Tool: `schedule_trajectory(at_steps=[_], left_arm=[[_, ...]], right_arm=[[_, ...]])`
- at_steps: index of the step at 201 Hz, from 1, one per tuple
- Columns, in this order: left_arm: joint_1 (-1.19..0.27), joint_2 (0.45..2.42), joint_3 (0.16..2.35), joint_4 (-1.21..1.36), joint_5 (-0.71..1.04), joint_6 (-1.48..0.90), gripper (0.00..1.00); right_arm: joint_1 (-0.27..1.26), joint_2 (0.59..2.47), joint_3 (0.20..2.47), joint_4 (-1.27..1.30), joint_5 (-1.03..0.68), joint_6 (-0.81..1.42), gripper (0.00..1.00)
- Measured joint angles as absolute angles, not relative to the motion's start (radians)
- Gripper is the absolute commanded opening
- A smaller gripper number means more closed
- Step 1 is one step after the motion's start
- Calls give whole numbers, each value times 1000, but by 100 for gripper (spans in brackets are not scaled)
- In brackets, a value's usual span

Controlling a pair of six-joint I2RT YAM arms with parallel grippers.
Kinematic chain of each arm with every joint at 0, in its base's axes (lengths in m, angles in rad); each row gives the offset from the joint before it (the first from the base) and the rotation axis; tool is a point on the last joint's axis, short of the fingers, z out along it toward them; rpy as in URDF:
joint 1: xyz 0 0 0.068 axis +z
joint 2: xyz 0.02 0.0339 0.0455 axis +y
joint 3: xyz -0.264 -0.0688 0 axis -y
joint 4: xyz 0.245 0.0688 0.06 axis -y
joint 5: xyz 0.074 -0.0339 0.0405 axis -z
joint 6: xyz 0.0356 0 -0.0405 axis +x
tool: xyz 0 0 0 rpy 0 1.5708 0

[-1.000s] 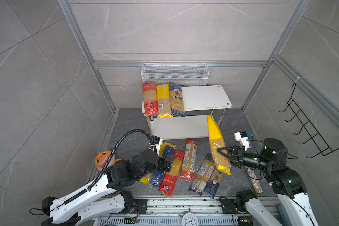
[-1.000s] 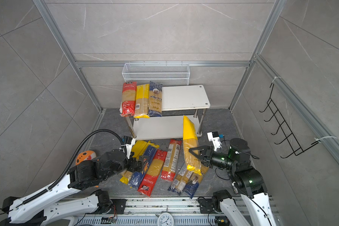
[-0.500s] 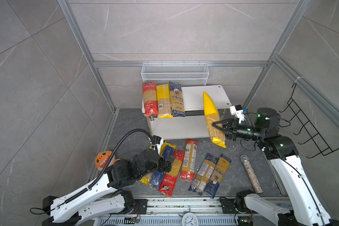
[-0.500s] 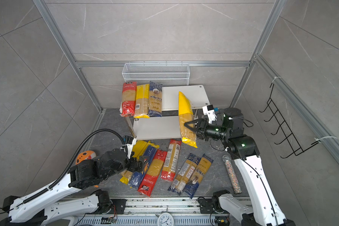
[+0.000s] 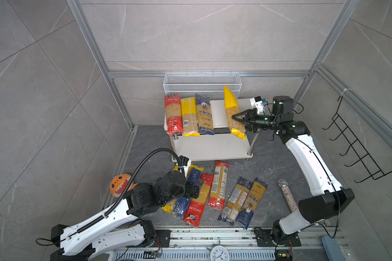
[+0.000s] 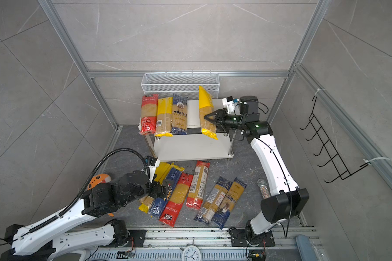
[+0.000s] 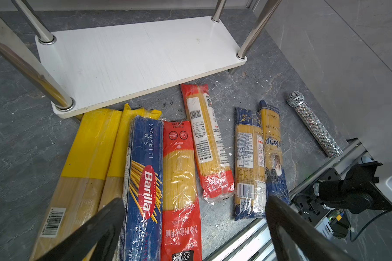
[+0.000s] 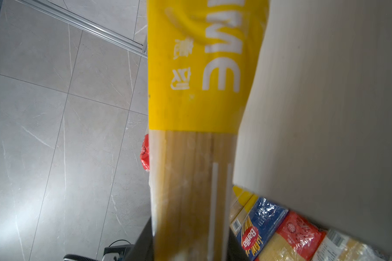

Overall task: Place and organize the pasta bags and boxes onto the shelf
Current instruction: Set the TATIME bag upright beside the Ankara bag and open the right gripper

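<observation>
The shelf [image 5: 222, 148] [image 6: 190, 146] stands at the back, and a red, a yellow and a dark blue pasta packet [image 5: 204, 114] lie side by side on the left of its top board. My right gripper [image 5: 237, 118] [image 6: 209, 118] is shut on a yellow-ended pasta packet [image 5: 233, 110] [image 8: 201, 90], held lengthwise over the top board's right part [image 8: 326, 113]. Several pasta packets [image 5: 217, 183] lie on the floor in front. My left gripper [image 5: 196, 187] [image 7: 194, 201] hangs open just above a blue Barilla box [image 7: 145, 180] and a red packet [image 7: 179, 176].
A white wire mesh basket [image 5: 201, 83] sits behind the shelf. A black hook rack [image 5: 360, 146] hangs on the right wall. A glitter microphone [image 5: 287, 194] lies on the floor at right, an orange plush toy [image 5: 120, 186] at left.
My right arm has carried the yellow packet from low over the floor up and back to above the shelf's top board. The left arm has not moved.
</observation>
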State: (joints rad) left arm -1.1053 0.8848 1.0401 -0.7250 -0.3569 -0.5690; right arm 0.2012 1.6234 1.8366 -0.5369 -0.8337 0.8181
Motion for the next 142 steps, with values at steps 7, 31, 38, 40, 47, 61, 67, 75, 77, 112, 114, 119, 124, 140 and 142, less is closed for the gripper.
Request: schedule_trajectory(at_steps=[7, 31, 38, 40, 47, 61, 67, 75, 77, 112, 114, 119, 124, 140, 142], left_arm=[[-1105, 886, 1042, -725, -357, -566, 100], [-1105, 886, 1045, -723, -357, -558, 100], [-1105, 886, 1045, -721, -357, -556, 100], [-1105, 886, 1045, -721, -357, -555, 100], [-1105, 886, 1045, -718, -357, -553, 100], [-1105, 886, 1045, -710, -357, -550, 100], [-1105, 886, 1045, -709, -357, -550, 100], [-1105, 886, 1045, -707, -357, -549, 100], [-1105, 886, 1045, -707, -357, -549, 100], [-1105, 881, 1045, -706, -358, -549, 100], [-1105, 881, 1045, -706, -358, -549, 100], [-1105, 878, 1045, -706, -358, -549, 100], [-1105, 874, 1044, -706, -358, -549, 100], [-1105, 857, 1043, -710, -364, -549, 100], [-1105, 854, 1043, -711, -365, -549, 100]], right_arm=[[201, 1646, 1854, -533, -834, 818, 0], [203, 1696, 1898, -533, -830, 818, 0], [204, 1705, 1905, -533, -830, 818, 0], [204, 1707, 1907, -533, -830, 818, 0], [207, 1715, 1917, -534, -829, 818, 0], [218, 1733, 1942, -537, -823, 814, 0], [224, 1742, 1954, -542, -821, 810, 0], [233, 1753, 1971, -550, -817, 806, 7], [236, 1755, 1975, -552, -817, 804, 8], [270, 1777, 2001, -577, -799, 781, 47], [270, 1777, 2001, -579, -797, 780, 49], [271, 1779, 2001, -582, -793, 778, 53], [271, 1779, 2001, -586, -786, 778, 62], [268, 1779, 2004, -585, -766, 759, 71], [267, 1779, 2005, -582, -765, 760, 71]])
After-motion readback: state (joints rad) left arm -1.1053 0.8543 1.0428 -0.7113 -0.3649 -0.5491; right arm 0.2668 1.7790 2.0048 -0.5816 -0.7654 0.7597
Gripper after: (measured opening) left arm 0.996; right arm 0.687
